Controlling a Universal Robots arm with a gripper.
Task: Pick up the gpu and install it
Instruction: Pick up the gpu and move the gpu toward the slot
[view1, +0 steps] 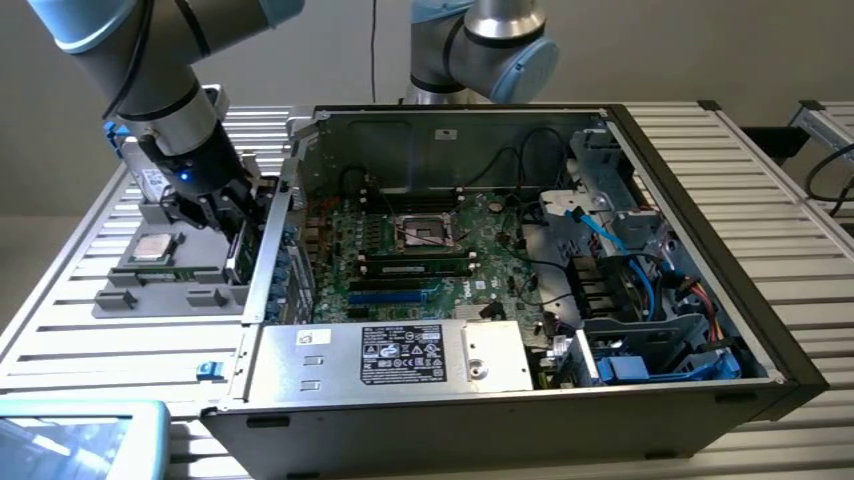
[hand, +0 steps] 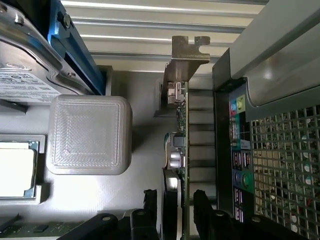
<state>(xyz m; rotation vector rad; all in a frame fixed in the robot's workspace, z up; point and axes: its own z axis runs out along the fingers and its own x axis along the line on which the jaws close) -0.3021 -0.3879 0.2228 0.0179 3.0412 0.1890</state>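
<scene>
The gpu (hand: 178, 145) stands on edge in the grey holder tray (view1: 147, 296), its silver end bracket (hand: 186, 50) away from the fingers and its green board edge showing. In the exterior view the gpu (view1: 242, 255) sits just outside the open computer case's (view1: 694, 250) wall on the exterior view's left. My gripper (hand: 174, 197) is lowered over the card and open, with one black finger (hand: 150, 197) on each side of it. From the exterior view the gripper (view1: 220, 212) hangs right above the card's top edge. I cannot tell if the pads touch the card.
A processor chip (view1: 154, 247) and a square grey block (hand: 90, 135) lie on the tray, with a silver labelled hard drive (hand: 25, 85) beside them. The case's perforated rear panel (hand: 285, 165) stands close to the card. Inside lie the motherboard (view1: 414, 250) and power supply (view1: 400, 355).
</scene>
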